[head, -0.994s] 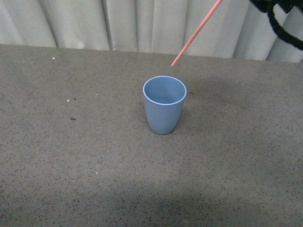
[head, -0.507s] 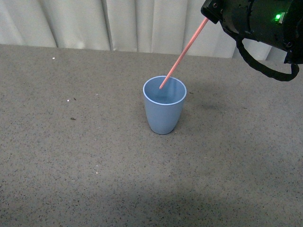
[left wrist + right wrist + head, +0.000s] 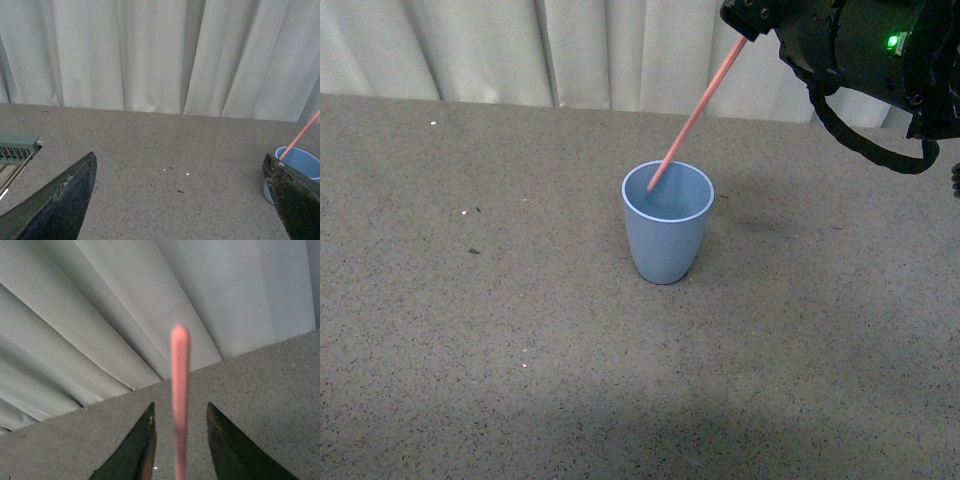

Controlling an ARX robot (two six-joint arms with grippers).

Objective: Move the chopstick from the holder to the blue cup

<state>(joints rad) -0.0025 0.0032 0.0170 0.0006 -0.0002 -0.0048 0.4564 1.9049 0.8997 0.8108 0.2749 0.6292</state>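
One chopstick [image 3: 692, 110], salmon-pink, clamped at its upper end in the right gripper [image 3: 748, 28]; long axis slants down and leftward from the gripper, lower tip already inside the mouth of the blue cup [image 3: 667, 222], which stands upright on the grey table [image 3: 470, 350]. Right arm is the nearer and the one engaged; left gripper [image 3: 180, 200] hangs spread and empty, well off to the side. Left wrist view alone shows a pale green rack [image 3: 17, 150] at the table edge, while the right wrist view shows only the stick end-on between the fingers [image 3: 145, 445], cup hidden.
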